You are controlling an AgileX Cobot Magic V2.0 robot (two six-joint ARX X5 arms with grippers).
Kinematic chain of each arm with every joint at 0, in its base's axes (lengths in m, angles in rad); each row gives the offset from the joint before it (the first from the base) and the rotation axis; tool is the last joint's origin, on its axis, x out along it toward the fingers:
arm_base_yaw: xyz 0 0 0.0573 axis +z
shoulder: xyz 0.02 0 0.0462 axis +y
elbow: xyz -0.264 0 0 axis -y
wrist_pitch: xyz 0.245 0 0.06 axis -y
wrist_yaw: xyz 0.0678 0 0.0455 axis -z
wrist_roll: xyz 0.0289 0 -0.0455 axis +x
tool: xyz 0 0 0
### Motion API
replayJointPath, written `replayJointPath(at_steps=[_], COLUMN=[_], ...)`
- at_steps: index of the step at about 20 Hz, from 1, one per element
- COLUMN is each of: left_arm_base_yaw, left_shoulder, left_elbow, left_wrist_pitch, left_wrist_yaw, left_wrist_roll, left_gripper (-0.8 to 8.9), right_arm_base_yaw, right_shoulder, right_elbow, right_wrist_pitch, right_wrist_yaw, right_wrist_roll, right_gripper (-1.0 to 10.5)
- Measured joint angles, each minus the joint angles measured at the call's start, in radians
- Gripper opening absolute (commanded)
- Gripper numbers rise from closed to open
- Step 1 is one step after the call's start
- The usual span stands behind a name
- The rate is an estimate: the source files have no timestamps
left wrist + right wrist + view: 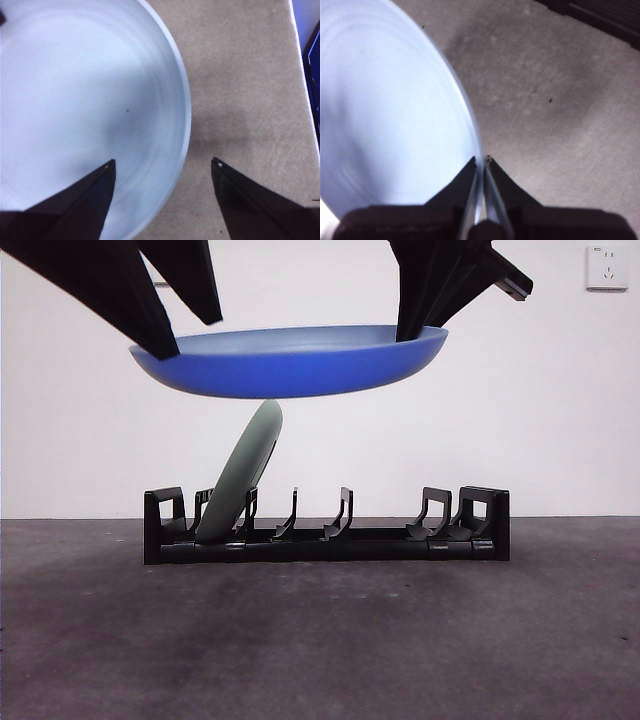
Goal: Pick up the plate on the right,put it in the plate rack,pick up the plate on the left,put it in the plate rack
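A blue plate (290, 365) hangs level in the air above the plate rack (380, 540). My right gripper (420, 335) is shut on its rim; the right wrist view shows that gripper (484, 160) pinching the plate (385, 115) edge. My left gripper (190, 335) stands open at the opposite rim. In the left wrist view this gripper (162, 167) has one jaw over the plate (75, 100) and the other outside its edge. A pale green plate (240, 480) leans in the slots at the rack's left end.
Several prong slots to the right of the green plate hold nothing. The rack stands on a dark grey table (320, 640) before a white wall with a socket (607, 267). A dark part of the rack (600, 17) shows in the right wrist view.
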Motion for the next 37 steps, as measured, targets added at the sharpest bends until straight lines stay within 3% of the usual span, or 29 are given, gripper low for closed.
replayJointPath(at_steps=[8, 12, 13, 24, 26, 28, 33, 37], left_arm_base_yaw=[-0.001, -0.001, -0.001, -0.007, -0.007, -0.007, -0.005, 0.047], left_shoulder=[0.005, 0.005, 0.005, 0.001, 0.001, 0.004, 0.006, 0.01], left_elbow=[0.0, 0.0, 0.0, 0.007, 0.007, 0.004, 0.001, 0.001], left_wrist_pitch=[-0.001, -0.003, -0.012, -0.002, 0.0, -0.02, 0.082, 0.3], left_wrist_yaw=[-0.01, -0.011, -0.011, -0.006, 0.006, 0.05, 0.14, 0.281], left_wrist_roll=[0.001, 0.003, 0.003, 0.026, 0.026, 0.001, -0.042, -0.16], left_gripper=[3.06, 0.03, -0.1, -0.08, -0.08, -0.08, -0.08, -0.08], right_arm_base_yaw=[0.0, -0.008, -0.01, -0.054, -0.06, -0.072, -0.116, -0.127], right_shoulder=[-0.005, -0.007, -0.008, -0.008, -0.008, -0.019, -0.137, -0.332], right_elbow=[0.0, 0.001, 0.002, 0.018, 0.018, 0.022, 0.022, 0.025], right_wrist_pitch=[0.006, -0.004, -0.004, -0.027, -0.026, -0.021, 0.003, 0.033], right_wrist_yaw=[-0.162, -0.162, -0.161, -0.139, -0.14, -0.142, -0.138, -0.122], right_wrist_roll=[0.032, 0.039, 0.042, 0.064, 0.055, 0.034, 0.017, 0.015], right_gripper=[-0.2, -0.2, -0.2, 0.1, 1.6, 2.9, 2.9, 2.8])
